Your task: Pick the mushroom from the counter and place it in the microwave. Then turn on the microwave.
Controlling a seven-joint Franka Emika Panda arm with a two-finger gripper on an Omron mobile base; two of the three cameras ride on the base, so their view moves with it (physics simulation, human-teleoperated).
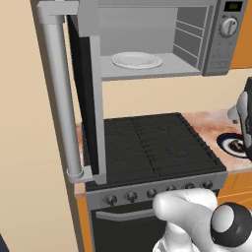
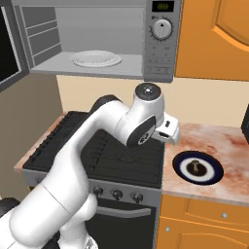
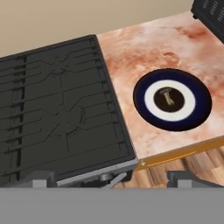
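The tiny brown mushroom point(image 3: 168, 97) lies at the centre of a dark-rimmed round dish point(image 3: 192, 87) on the pinkish speckled counter point(image 3: 144, 48), right of the stove. From the right base view the mushroom point(image 2: 195, 167) sits on the same dish point(image 2: 182, 168). My gripper point(image 3: 114, 179) hangs above the stove's right edge, well clear of the mushroom, open and empty, its fingertips point(image 3: 42, 178) wide apart. The hand point(image 2: 168, 130) is up and to the left of the dish. The microwave point(image 2: 160, 53) above the stove stands open, with a white plate point(image 2: 96, 59) inside.
The microwave door point(image 1: 86, 93) with its long grey handle point(image 1: 61, 98) swings out on the left over the black stove top point(image 1: 152, 142). A knob point(image 2: 161, 29) and display are on the microwave's right panel. A dark object point(image 3: 210, 13) stands at the counter's far right.
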